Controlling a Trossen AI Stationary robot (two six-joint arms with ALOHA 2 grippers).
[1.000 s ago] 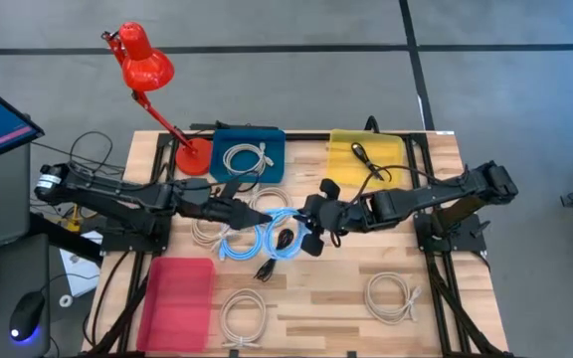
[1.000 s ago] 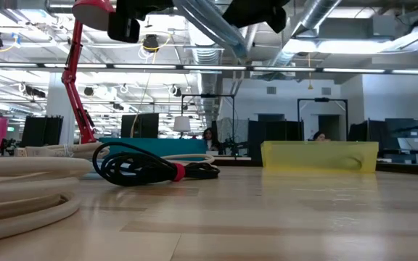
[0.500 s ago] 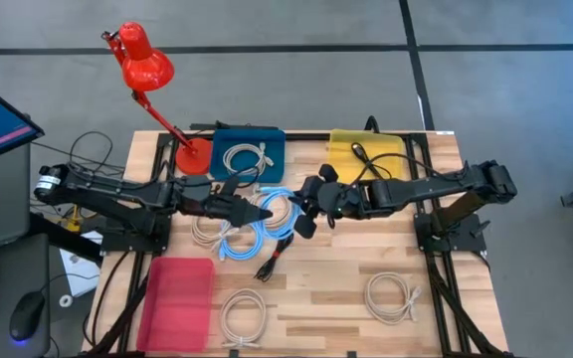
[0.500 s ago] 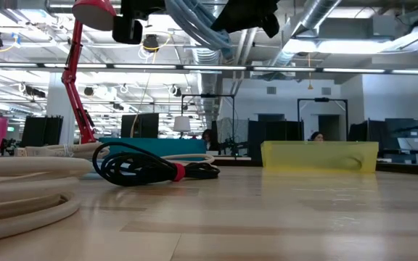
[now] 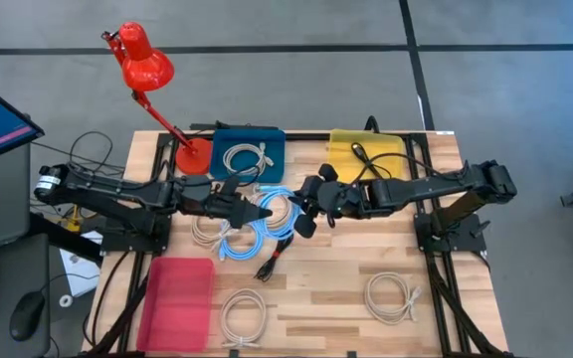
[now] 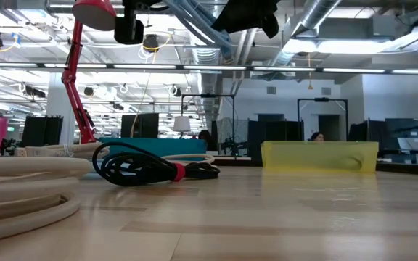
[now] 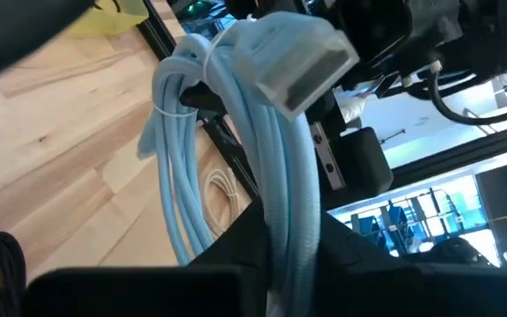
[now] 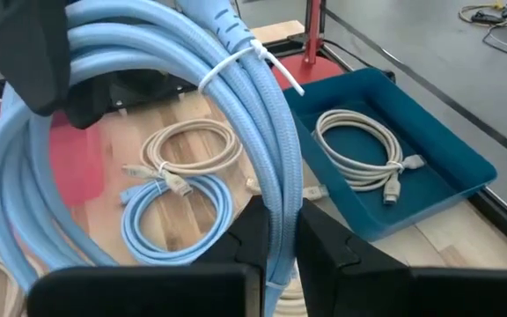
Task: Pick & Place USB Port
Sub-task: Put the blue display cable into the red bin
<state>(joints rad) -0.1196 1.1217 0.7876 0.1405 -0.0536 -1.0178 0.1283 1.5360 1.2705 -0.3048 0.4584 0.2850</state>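
Observation:
A light blue cable coil, bound with white ties, hangs in the air over the middle of the table between my two grippers. Its flat pale connector sticks out at one end. My left gripper reaches in from the table's left and is shut on the coil. Opposite it, my right gripper comes from the right and is also shut on the coil. In the low view blue strands show at the top edge, above the table. My left gripper pinches the bundled strands of the coil between its two fingers, several strands together. It comes roughly level from the table's left. The coil is clear of the table. My right gripper pinches the bundled strands on the coil's other side between its two fingers, coming roughly level from the table's right. The loop stands out beyond the fingers, clear of the table.
A second blue coil and white coils lie on the table beneath, beside a black cable with a red part. At the far edge stand a blue bin, a yellow bin and a red lamp. A pink bin sits near left.
My right gripper has carried the light blue coil, already off the table, a little toward the far edge. The coil now hangs clear between both grippers. For the last half second my left arm has kept nearly still.

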